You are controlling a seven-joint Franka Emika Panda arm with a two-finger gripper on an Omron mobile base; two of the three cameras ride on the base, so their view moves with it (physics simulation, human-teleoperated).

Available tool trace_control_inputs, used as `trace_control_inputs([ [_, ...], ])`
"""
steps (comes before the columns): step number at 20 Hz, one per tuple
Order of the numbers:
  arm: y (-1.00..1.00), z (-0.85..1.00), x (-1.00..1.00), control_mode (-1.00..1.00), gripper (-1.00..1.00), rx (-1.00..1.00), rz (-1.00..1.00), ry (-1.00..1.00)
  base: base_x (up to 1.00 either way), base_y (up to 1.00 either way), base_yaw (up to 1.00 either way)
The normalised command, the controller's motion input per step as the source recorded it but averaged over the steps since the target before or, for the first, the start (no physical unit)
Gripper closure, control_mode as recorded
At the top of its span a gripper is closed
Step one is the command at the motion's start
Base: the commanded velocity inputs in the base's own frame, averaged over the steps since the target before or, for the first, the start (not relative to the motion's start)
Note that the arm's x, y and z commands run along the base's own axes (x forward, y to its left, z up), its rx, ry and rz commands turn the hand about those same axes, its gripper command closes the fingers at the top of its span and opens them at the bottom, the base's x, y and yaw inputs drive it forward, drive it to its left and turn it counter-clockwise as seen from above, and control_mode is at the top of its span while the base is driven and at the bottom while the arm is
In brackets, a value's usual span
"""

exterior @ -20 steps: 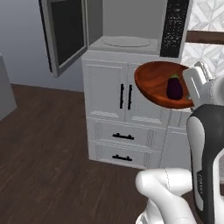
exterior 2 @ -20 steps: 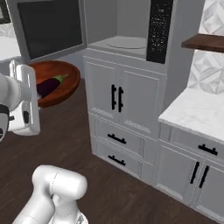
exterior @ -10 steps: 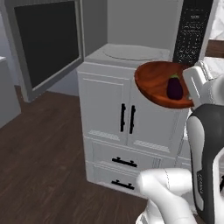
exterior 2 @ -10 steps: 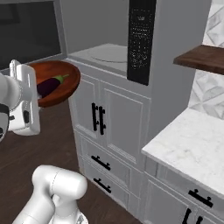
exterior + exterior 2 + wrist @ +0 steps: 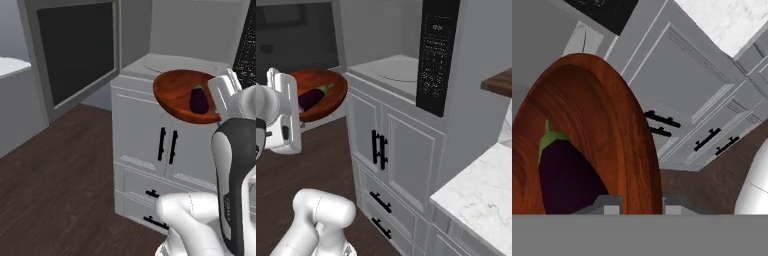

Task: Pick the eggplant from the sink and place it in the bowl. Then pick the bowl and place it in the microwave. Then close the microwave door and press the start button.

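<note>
My gripper (image 5: pixel 218 111) is shut on the rim of the reddish-brown wooden bowl (image 5: pixel 176 94) and holds it in the air, level with the microwave's opening. The dark purple eggplant (image 5: pixel 199 100) lies inside the bowl. In the right base view the bowl (image 5: pixel 326 90) with the eggplant (image 5: pixel 313 96) hangs just left of the open microwave (image 5: pixel 390 70), off my gripper (image 5: pixel 295 107). The hand view has the bowl (image 5: pixel 602 125), the eggplant (image 5: pixel 564 175) and my gripper (image 5: pixel 641 202) on the rim. The microwave door (image 5: pixel 75 50) stands swung open to the left. The sink is out of view.
White cabinet doors (image 5: pixel 388 150) and drawers with black handles sit below the microwave. The black control panel (image 5: pixel 437 55) is on its right side. A marble counter (image 5: pixel 481 205) and a wooden shelf (image 5: pixel 498 82) lie to the right. Dark wood floor (image 5: pixel 55 185) spreads to the left.
The whole scene has shifted and grown larger: the base has driven nearer the microwave. The bowl with the eggplant stays in my gripper, held the same way.
</note>
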Motion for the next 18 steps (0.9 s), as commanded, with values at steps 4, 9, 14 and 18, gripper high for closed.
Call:
trace_control_inputs([
  [4, 0.0, 0.0, 0.0, 1.0, 1.0, 0.0, 0.0, 0.0, 0.43, -0.27, 0.43],
  [9, 0.0, 0.0, 0.0, 1.0, 1.0, 0.0, 0.0, 0.0, 0.47, -0.4, 0.2],
  [14, 0.0, 0.0, 0.0, 1.0, 1.0, 0.0, 0.0, 0.0, 0.48, -0.17, 0.01],
  [18, 0.0, 0.0, 0.0, 1.0, 1.0, 0.0, 0.0, 0.0, 0.02, 0.0, 0.0],
])
